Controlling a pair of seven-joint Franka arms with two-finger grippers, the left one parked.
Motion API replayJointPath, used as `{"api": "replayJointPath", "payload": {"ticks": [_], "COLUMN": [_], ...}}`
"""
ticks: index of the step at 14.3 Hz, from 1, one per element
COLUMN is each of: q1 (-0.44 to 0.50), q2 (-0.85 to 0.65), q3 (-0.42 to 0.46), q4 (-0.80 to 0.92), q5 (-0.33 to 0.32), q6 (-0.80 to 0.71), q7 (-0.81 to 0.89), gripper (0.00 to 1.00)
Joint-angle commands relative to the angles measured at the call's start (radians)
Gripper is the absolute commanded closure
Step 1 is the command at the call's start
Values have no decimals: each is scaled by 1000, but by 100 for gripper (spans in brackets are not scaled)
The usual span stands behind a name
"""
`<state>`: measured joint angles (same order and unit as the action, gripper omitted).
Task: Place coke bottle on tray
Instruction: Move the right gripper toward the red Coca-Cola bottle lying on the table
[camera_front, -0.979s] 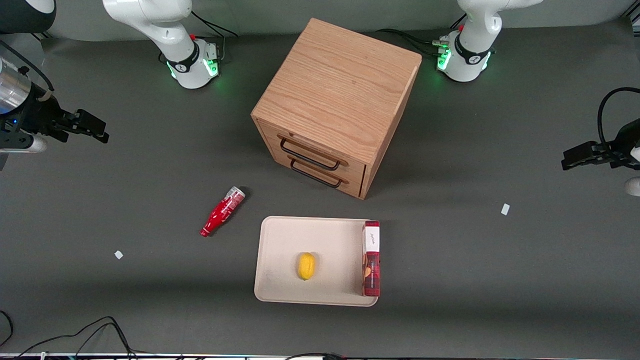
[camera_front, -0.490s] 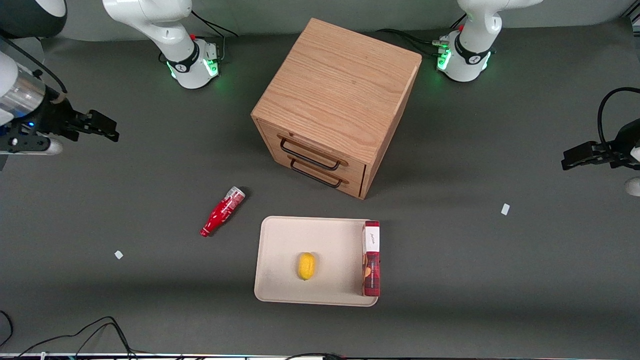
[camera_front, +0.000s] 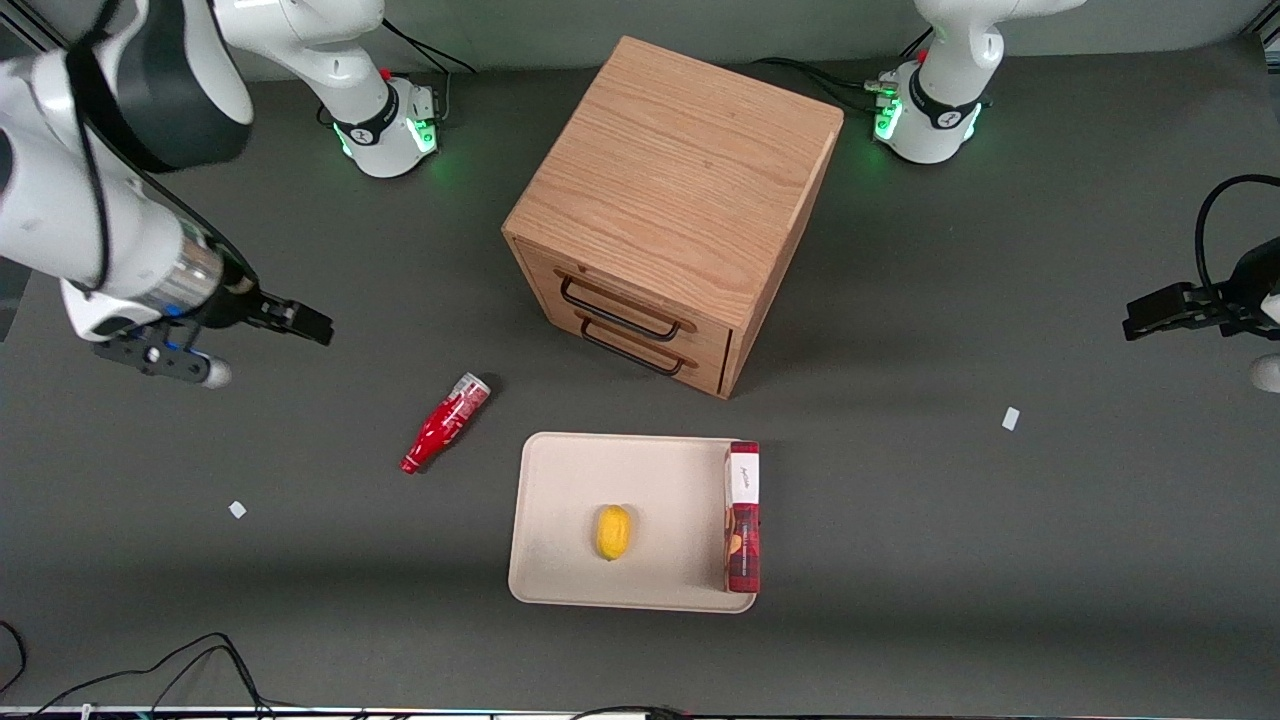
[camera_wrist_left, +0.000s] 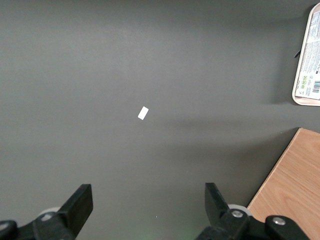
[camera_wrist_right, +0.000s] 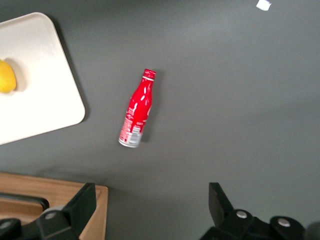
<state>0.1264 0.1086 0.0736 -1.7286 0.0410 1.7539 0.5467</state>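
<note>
Your claw (camera_front: 300, 322) hangs above the desk (camera_front: 950, 520), fingers spread and holding nothing. The coke bottle (camera_front: 444, 423) lies flat on the desk, below the claw and nearer the front camera, just beside the tray (camera_front: 570, 480).

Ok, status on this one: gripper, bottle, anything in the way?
Gripper open, empty, above the table, short of the coke bottle. Bottle lies on its side beside the tray. Lemon and red box occupy tray; room remains.
</note>
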Motion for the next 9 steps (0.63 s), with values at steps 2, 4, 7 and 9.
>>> {"api": "replayJointPath", "payload": {"ticks": [2, 4, 7, 9], "q1": [1, 1, 22, 24], "q2": [94, 128, 190, 236], "q3": [34, 52, 72, 72], "q4": [-60, -129, -199, -232], "q5": [20, 17, 4, -16], "q6": [168, 278, 425, 505], "q7": [159, 217, 297, 341], "gripper": [0, 0, 0, 0]}}
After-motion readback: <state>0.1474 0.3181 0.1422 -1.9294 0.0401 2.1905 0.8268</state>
